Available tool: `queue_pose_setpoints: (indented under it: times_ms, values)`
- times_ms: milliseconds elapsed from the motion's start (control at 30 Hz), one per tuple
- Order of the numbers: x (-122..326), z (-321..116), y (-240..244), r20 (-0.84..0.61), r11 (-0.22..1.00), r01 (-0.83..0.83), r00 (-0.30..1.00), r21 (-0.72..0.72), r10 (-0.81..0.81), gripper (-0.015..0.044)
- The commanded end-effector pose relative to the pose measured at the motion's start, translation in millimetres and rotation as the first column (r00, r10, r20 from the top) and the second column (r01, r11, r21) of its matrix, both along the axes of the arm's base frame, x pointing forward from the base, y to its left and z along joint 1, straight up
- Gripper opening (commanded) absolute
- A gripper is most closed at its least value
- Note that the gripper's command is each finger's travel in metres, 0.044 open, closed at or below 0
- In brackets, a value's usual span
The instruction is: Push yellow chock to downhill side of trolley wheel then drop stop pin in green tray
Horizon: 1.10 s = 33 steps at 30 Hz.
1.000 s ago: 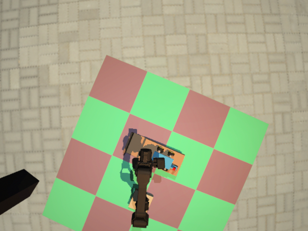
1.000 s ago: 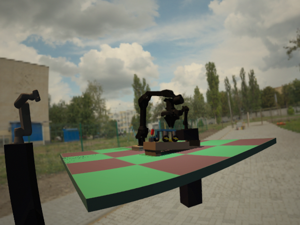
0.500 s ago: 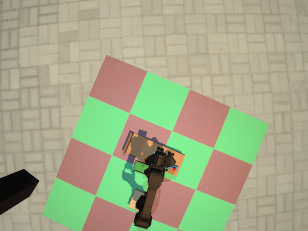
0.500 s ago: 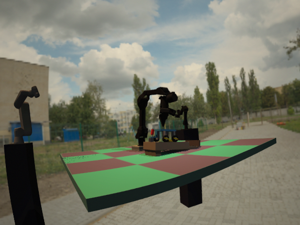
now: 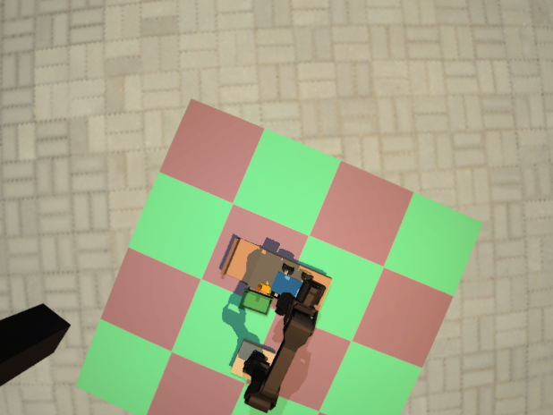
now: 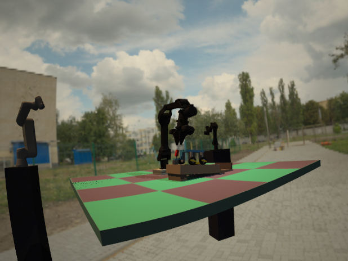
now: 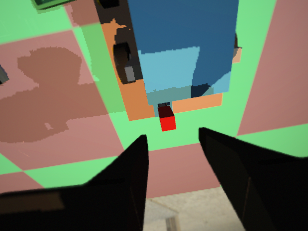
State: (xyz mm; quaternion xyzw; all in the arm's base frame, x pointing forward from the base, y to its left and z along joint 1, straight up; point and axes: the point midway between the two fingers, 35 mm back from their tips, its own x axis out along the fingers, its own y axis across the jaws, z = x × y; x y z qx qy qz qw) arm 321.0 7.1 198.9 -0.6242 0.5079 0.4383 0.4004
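Trolley (image 5: 285, 284) (image 6: 194, 151) (image 7: 185, 44) sits on the ramp (image 5: 242, 259) (image 6: 194, 169) (image 7: 135, 106), and the claw (image 6: 179, 144) (image 7: 172, 136), fingers apart and empty above the red-headed pin (image 6: 176, 153) (image 7: 168, 122), should centre over it, descend straight, grip squarely, and lift without nudging anything.

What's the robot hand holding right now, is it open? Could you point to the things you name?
Gripper (image 6: 179, 144) (image 7: 172, 136): open, holding nothing, above the small pin with the red head (image 6: 177, 153) (image 7: 168, 123).

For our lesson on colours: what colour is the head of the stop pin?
The pin head is red, clearest in the wrist view.
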Motion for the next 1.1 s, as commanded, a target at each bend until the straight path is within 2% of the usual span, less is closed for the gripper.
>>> queue_pose_setpoints:
  times_ms: [0, 1067]
  values:
    - [1.4, -0.1, -3.3, -0.02, 0.999, -0.039, 0.999, -0.014, 0.039, 0.019]
    - [5.2, -33.5, -13.3, -0.019, 0.999, -0.039, 0.999, -0.014, 0.039, 0.019]
